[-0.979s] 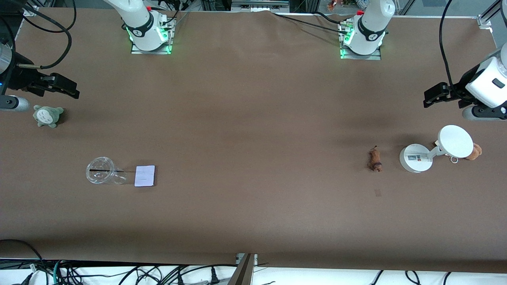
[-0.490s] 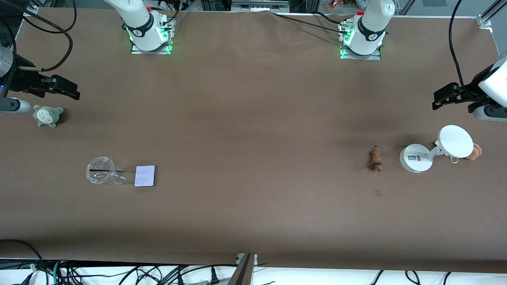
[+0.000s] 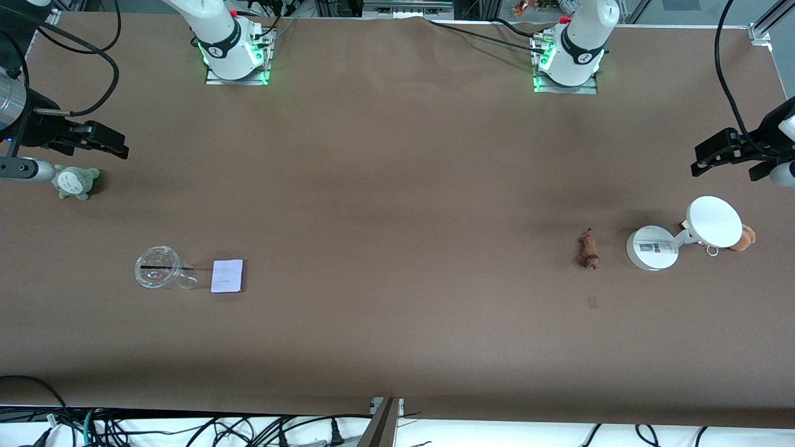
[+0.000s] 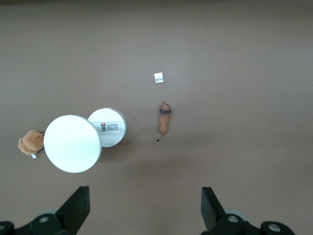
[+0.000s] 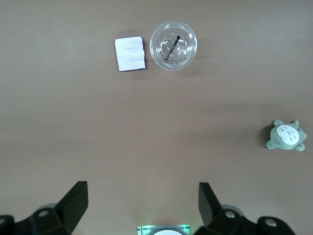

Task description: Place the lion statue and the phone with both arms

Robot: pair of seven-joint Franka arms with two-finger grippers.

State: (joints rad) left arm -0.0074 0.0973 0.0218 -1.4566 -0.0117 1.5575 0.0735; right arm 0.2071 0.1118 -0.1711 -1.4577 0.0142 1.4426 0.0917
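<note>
Small orange-brown lion statue [image 3: 587, 249] lying on bench [image 3: 397, 186], pale flat phone [image 3: 227, 275] – left tool [image 3: 714, 152], right tool [image 3: 102, 141] wide open, empty

You saw the left gripper [image 4: 144, 210] held high over the brown table [image 4: 244, 58], its two dark fingers [image 4: 76, 208] spread wide and empty. Taking the white round-based stand with a tilted disc [image 4: 73, 143] as your landmark, the tiny orange-brown lion statue [image 4: 164, 117] lay near it, apart; a small brown plush bear [image 4: 29, 142] sat just beside the disc.
</note>
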